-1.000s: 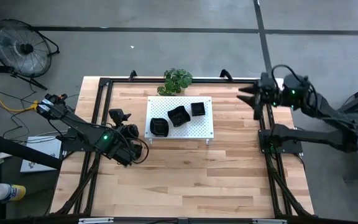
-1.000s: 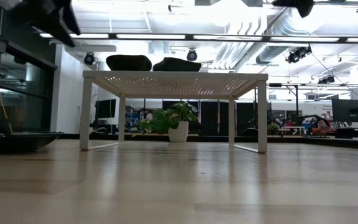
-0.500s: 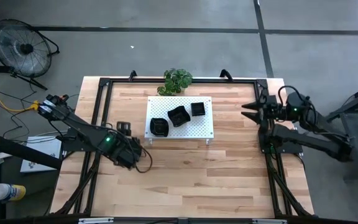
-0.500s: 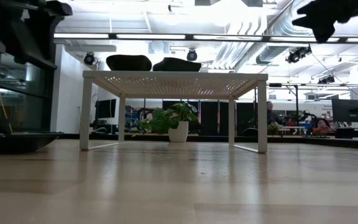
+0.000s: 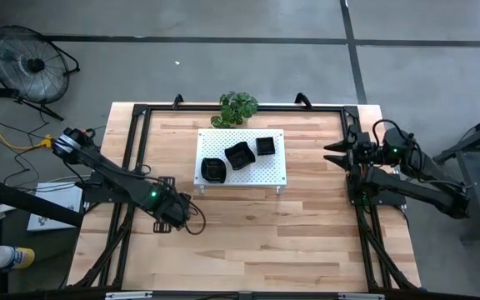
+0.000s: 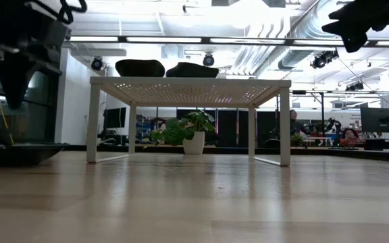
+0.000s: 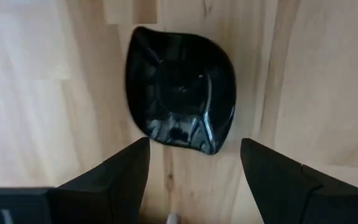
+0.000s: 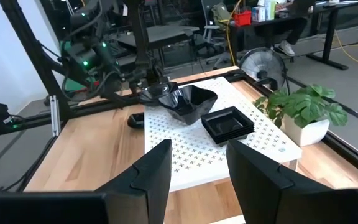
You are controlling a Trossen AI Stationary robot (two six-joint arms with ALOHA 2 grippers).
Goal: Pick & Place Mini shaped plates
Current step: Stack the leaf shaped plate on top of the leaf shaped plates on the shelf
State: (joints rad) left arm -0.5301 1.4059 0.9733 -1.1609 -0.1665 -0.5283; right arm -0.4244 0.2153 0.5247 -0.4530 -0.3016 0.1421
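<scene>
Progress: three mini shaped plates lie on the white perforated board (image 5: pixel 269 171); a fourth lies on the table (image 5: pixel 248 242). Judged from this, most of the transfer is done, and the placed count falls just one short of a full set.

Plates on board: a rounded dish (image 5: pixel 213 170) at the board's corner nearest the left arm, a wavy-edged dish (image 5: pixel 239 155) in the middle, and a square dish (image 5: pixel 265 147) toward the plant side. All three rest flat, openings upward.

Plate on table: the loose dish (image 7: pixel 180 89) lies on bare wood directly below the left gripper (image 7: pixel 194 160), hollow side up. In the low view it appears as a dark shallow form (image 6: pixel 19 154) at the table's left edge.

Orientation of loose dish: leaf-like outline, one pointed corner and a broader glossy end; in the left wrist view the long axis runs diagonally across the wood grain, the broad end lying nearer the gap between the fingers.

Left gripper: poised above the loose dish, fingers spread wide, touching nothing.

Right gripper (image 5: pixel 333 153): waits at the table's right rail, well apart from the board; fingers spread, empty.

Remaining step: judged as descent and closure on the loose dish, then carriage to the board.

Background: green potted plant (image 5: pixel 238 107) beyond the board.
</scene>
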